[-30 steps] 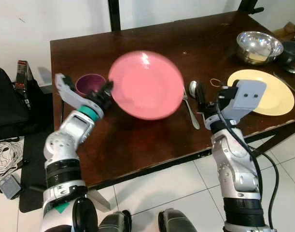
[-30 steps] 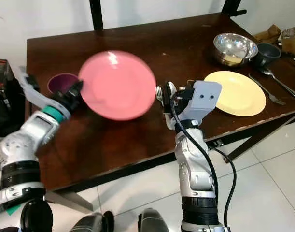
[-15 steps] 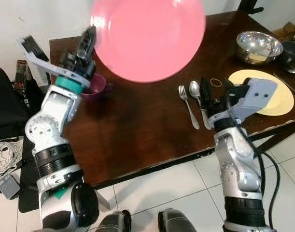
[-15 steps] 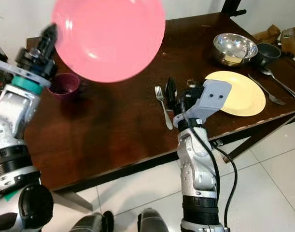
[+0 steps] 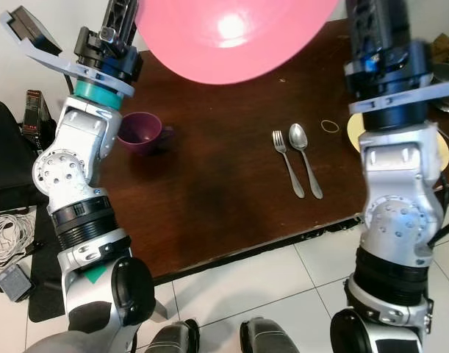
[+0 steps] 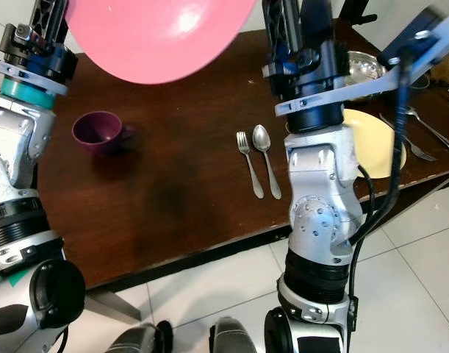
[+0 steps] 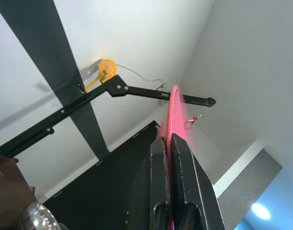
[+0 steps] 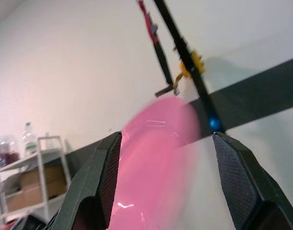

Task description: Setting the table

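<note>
The left hand [image 7: 166, 143] pinches the pink plate [image 5: 235, 33] high above the counter [image 5: 209, 184], the spread right hand [image 8: 168, 184] is near it, and fork [image 5: 288, 162], spoon [image 5: 306, 158] and yellow plate lie near the front edge.

The pink plate [image 5: 235, 37] runs off the top edge of both eye views, so its upper part is cut away. The right arm hides most of the yellow plate [image 6: 375, 140] and part of the steel bowl [image 6: 364, 65] on the worktop [image 5: 209, 191]. The plate's rim is blurred between the right claw [image 8: 165, 191] fingers.
</note>
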{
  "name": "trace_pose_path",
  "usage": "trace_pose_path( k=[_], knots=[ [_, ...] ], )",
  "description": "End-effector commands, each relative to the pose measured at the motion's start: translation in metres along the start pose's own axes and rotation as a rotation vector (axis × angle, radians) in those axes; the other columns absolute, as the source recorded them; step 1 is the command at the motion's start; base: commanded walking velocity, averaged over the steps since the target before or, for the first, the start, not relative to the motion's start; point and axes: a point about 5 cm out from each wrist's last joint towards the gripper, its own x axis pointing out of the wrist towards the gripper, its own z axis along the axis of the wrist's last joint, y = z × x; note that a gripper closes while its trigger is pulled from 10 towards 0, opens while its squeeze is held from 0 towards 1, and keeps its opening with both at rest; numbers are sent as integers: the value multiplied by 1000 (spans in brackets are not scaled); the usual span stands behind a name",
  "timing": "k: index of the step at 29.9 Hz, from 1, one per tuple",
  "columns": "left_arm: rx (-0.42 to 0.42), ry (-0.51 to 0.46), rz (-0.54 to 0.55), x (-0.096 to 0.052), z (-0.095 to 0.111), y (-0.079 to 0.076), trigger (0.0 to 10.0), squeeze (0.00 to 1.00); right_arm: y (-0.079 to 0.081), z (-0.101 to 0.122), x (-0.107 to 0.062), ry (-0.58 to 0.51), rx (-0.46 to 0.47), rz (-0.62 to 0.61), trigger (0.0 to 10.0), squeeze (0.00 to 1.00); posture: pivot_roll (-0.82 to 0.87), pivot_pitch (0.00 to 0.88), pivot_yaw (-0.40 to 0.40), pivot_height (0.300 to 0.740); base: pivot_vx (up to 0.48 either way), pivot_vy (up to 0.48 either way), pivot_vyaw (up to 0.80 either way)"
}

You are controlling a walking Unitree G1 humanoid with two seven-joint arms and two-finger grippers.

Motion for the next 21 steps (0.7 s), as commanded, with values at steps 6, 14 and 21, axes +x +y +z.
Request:
trace_pose_path(
  k=[6, 14, 21],
  knots=[
    [10, -13, -8, 8, 5, -7, 10000, 0, -3, -6, -15, 24, 173, -7, 10000, 0, -133, 0, 68, 740, 0, 0, 0],
    [4, -18, -12, 9, 7, -9, 10000, 0, -6, -3, -22, 15, 240, -27, 10000, 0, -136, 0, 70, 740, 0, 0, 0],
    [-33, 19, -28, 12, -5, -13, 10000, 0, 4, -18, -21, 43, 372, 5, 10000, 0, -134, 0, 70, 740, 0, 0, 0]
  ],
)
